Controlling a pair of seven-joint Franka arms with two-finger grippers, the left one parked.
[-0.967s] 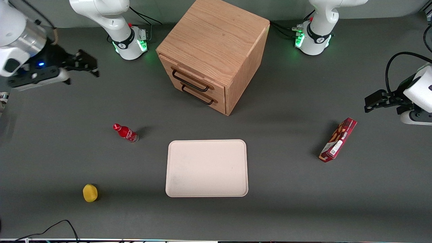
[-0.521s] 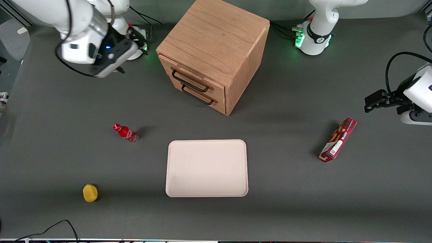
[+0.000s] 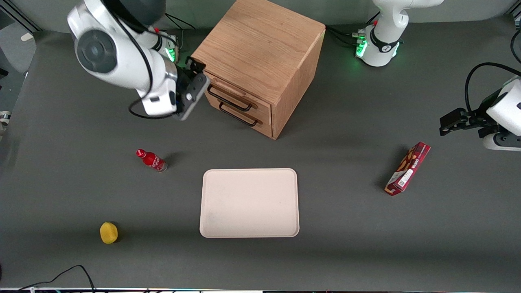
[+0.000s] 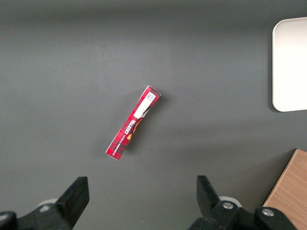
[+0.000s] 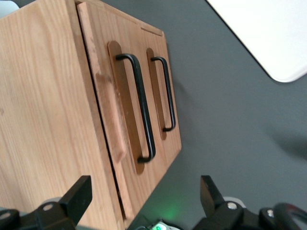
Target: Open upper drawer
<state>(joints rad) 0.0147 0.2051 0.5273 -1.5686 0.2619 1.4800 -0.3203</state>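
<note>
Gripper: the gripper [image 3: 194, 77] hangs in front of the cabinet [image 3: 260, 44], higher than the drawer fronts and close to them, touching nothing.
Fingers: the fingers [image 5: 82, 194] stand wide apart, nothing between them; the wrist view looks between them at both drawer fronts.
Upper drawer: the upper drawer [image 3: 240, 95] is the top one of two in the oak cabinet, pushed in flush; its handle [image 5: 141, 108] is a long black bar, not gripped.
Bottom drawer: the bottom drawer [image 3: 250, 118] sits under it, also flush.
Tray: a pale tray [image 3: 249, 202] lies on the tabletop [image 3: 346, 244], nearer the front camera than the cabinet.
Bottle: a small red bottle [image 3: 151, 160] stands beside the tray, toward the working arm's end.
Yellow object: a yellow object [image 3: 108, 232] lies nearer the camera than the bottle.
Red box: a red box [image 3: 408, 168] lies toward the parked arm's end.
</note>
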